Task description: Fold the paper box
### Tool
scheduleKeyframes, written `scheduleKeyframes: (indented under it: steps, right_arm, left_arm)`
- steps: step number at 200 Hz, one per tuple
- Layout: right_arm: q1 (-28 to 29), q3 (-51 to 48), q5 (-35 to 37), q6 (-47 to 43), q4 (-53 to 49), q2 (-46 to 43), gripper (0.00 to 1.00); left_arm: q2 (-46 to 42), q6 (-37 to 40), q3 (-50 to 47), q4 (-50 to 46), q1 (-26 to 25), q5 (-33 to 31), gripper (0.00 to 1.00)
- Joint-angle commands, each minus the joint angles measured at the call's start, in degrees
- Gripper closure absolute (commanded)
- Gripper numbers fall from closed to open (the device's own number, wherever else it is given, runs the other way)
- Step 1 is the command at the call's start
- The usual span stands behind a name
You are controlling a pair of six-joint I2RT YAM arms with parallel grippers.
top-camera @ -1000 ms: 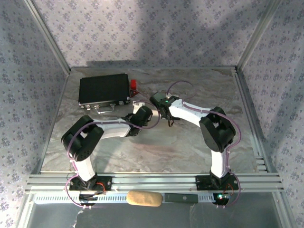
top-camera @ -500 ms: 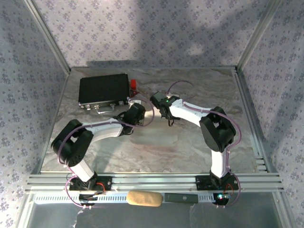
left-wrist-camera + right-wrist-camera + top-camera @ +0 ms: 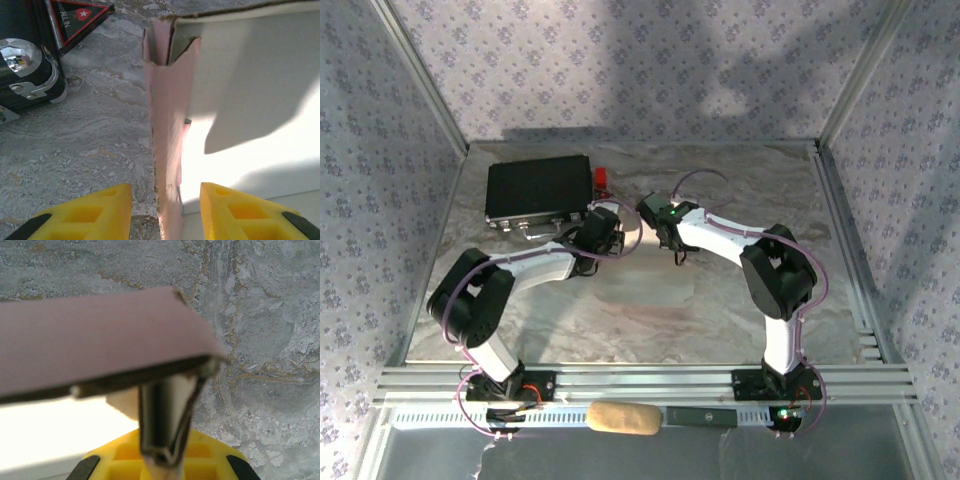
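Now: paper box up on edge mid-table, right clamps it, left straddles it loose

Surface first. The table is a grey marbled sheet with brown-gold veins close up and soft glare patches. Ribbed aluminium rails run along the near edge, and aluminium posts rise at the far corners. The walls are a pale lilac floral print on three sides.

The black case sits far left. It is a hard rectangular shell with a chrome corner fitting and a metal handle on its near side. A small red item sits just beside its right end.

The paper box is at table centre, just right of the case, between the two grippers. It is thin card, matte pink outside and whitish inside, with slightly frayed cut edges. One pink wall stands upright with a folded corner at its far end, and the white inner panel lies to its right.

The left gripper has blunt yellow fingers partly apart, one on each side of that wall with a gap both sides.

The right gripper is closed on a folded flap at the box edge, with a pink panel tilted above it.
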Motion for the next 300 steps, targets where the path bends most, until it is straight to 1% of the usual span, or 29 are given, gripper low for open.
scheduleKeyframes:
  steps: [1,11,37,66,76,100,139,167,176,183,187,195,203,223,230,239,251,266,277,293,300]
  right_arm:
    - [-0.1,0.3,-1.6,-0.9,-2.5,1.3,1.0]
    - [-0.1,0.4,-1.7,-0.9,-2.5,1.3,1.0]
    - [-0.1,0.5,-1.7,-1.1,-2.4,1.1,1.0]
    - [-0.2,0.5,-1.7,-1.1,-2.4,1.3,1.0]
    - [-0.2,0.5,-1.7,-1.1,-2.4,1.4,1.0]
    - [-0.3,0.6,-1.6,-0.9,-2.6,1.2,1.0]
    - [-0.3,0.9,-1.9,-0.7,-2.7,1.4,1.0]
    - [-0.5,1.0,-2.1,-0.8,-2.8,1.4,1.0]
    - [-0.5,0.9,-2.3,-0.9,-2.7,1.5,1.0]
    - [-0.6,0.9,-2.5,-0.9,-2.6,1.5,1.0]
    - [-0.7,0.9,-2.6,-1.0,-2.6,1.5,1.0]
    - [-0.7,0.9,-2.7,-1.0,-2.6,1.6,1.0]
    - [-0.8,0.9,-2.8,-1.0,-2.6,1.7,1.0]
    - [-1.0,1.1,-3.3,-1.1,-2.4,1.8,1.0]
    - [-1.0,1.2,-3.4,-1.2,-2.4,2.0,1.0]
    - [-1.1,1.3,-3.5,-1.2,-2.4,2.1,1.0]
    - [-1.1,1.3,-3.7,-1.3,-2.3,2.2,1.0]
    - [-1.1,1.2,-3.8,-1.3,-2.1,2.1,1.0]
    - [-1.0,1.2,-3.8,-1.4,-2.0,2.1,1.0]
    - [-1.0,1.2,-3.9,-1.3,-2.1,2.2,1.0]
    - [-1.0,1.2,-3.9,-1.3,-2.2,2.1,1.0]
  left_arm:
    - [2.1,1.3,3.8,-1.3,0.1,-1.2,0.62]
    - [3.4,1.6,5.1,-1.9,0.1,-1.7,0.63]
    - [5.4,1.8,5.8,-1.6,0.1,-2.6,0.74]
    - [7.0,2.1,7.0,-2.3,-0.1,-3.5,0.95]
    - [7.5,2.1,7.3,-3.0,-0.4,-4.5,1.0]
    - [8.6,2.2,8.3,-4.8,-1.9,-8.7,1.0]
    - [11.9,0.9,11.7,-11.4,-5.4,-20.9,1.0]
    - [13.7,0.1,12.9,-13.4,-6.7,-23.9,1.0]
    - [13.4,0.1,12.4,-12.5,-6.6,-23.1,1.0]
    - [12.8,0.6,11.7,-10.9,-6.6,-21.1,1.0]
    - [12.3,1.0,11.2,-10.0,-6.6,-20.1,0.97]
    - [11.2,1.1,10.2,-8.5,-6.6,-18.6,0.84]
    - [9.9,1.3,9.5,-7.1,-6.2,-14.4,0.73]
    - [6.8,2.1,7.0,-3.6,-4.6,-5.9,0.59]
    - [5.8,2.2,6.0,-2.3,-3.8,-3.0,0.57]
    - [5.0,2.2,5.1,-1.4,-2.8,-0.2,0.56]
    - [4.1,2.6,4.2,-0.9,-2.2,0.8,0.57]
    - [3.8,2.9,3.7,-0.6,-1.6,1.3,0.64]
    - [3.9,2.8,3.7,-0.2,-1.2,1.5,0.68]
    - [4.7,2.9,4.3,-0.3,-1.0,0.5,0.73]
    - [5.1,2.9,4.5,-0.3,-1.0,-0.2,0.77]
